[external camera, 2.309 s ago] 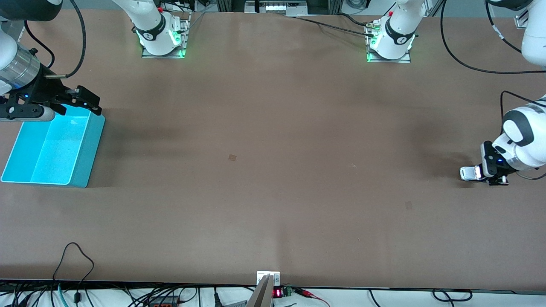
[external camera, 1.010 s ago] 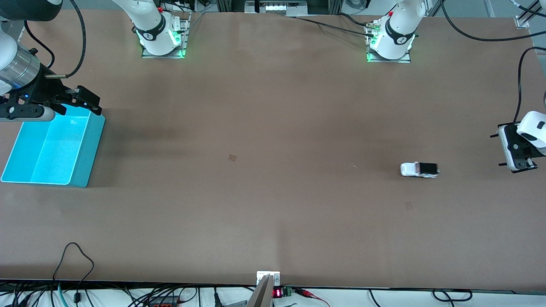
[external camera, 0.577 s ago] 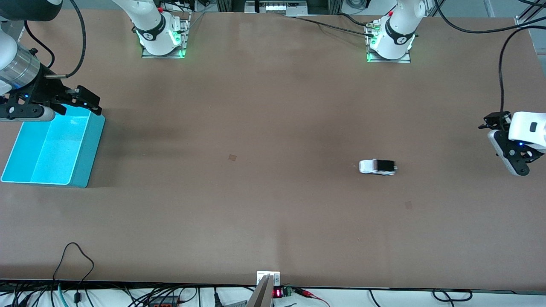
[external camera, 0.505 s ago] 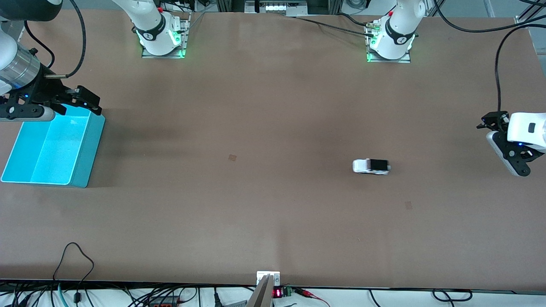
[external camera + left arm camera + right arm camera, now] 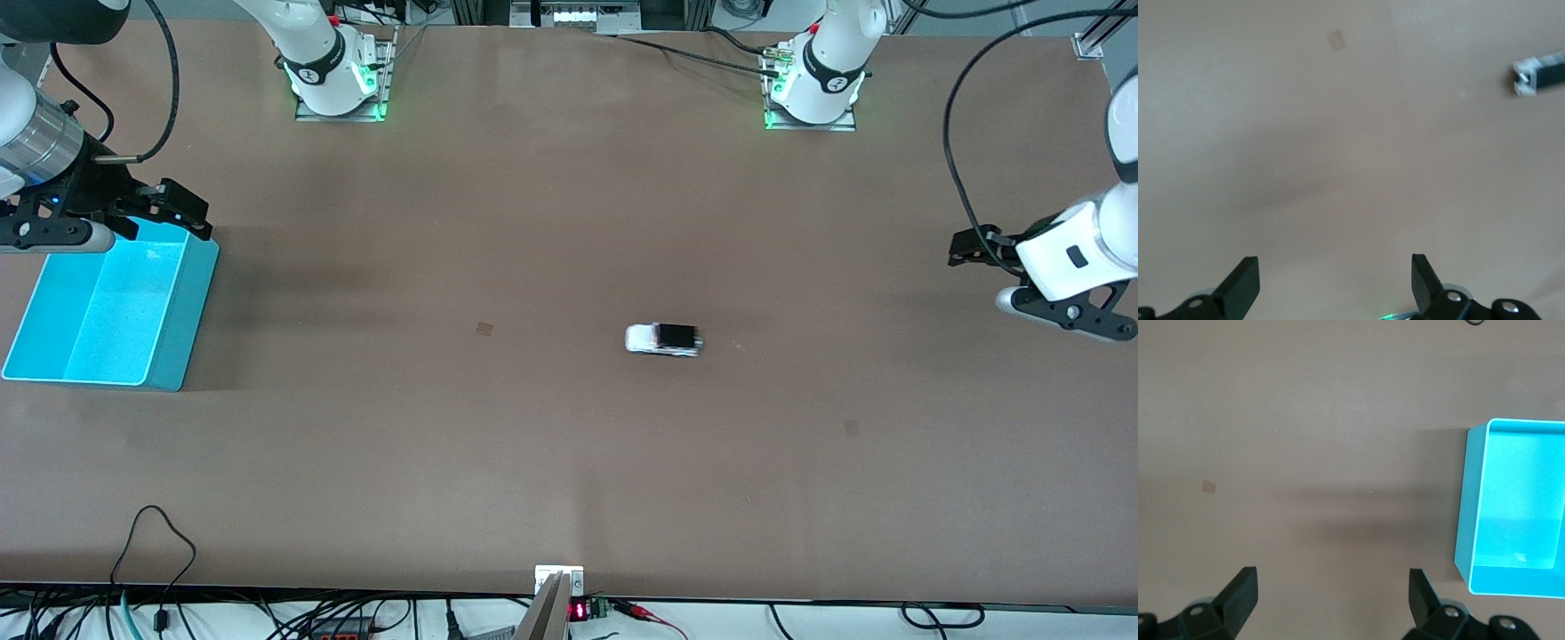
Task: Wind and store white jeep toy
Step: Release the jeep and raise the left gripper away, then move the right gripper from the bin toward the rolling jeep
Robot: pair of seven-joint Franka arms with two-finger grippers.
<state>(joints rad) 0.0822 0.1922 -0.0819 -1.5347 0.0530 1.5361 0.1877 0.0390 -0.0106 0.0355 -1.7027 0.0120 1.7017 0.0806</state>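
The white jeep toy (image 5: 662, 339) stands on its wheels on the bare brown table (image 5: 569, 480), close to the middle of the tabletop and a little toward the left arm's end. Its white bonnet points toward the right arm's end and its black rear section toward the left arm's end. Nothing touches it, and its outline looks slightly smeared. The left gripper (image 5: 971, 249) hangs over the table at the left arm's end, well apart from the toy. In the left wrist view its two black fingertips (image 5: 1241, 287) stand spread wide with only bare table between them, so it holds nothing, and the toy (image 5: 1541, 72) shows at the edge of that view, well clear of the fingers. The right gripper (image 5: 178, 209) waits at the right arm's end, over the farther rim of a bright blue bin (image 5: 182, 320). In the right wrist view its fingertips (image 5: 1238, 590) are likewise wide apart and grip nothing, with the bin (image 5: 1463, 540) beside them and bare table below. What shows of the bin's floor holds nothing. A small tan square mark (image 5: 484, 328) lies on the table between the toy and the bin, nearer to the toy. A second such mark (image 5: 851, 428) lies nearer to the front camera than the toy, toward the left arm's end.
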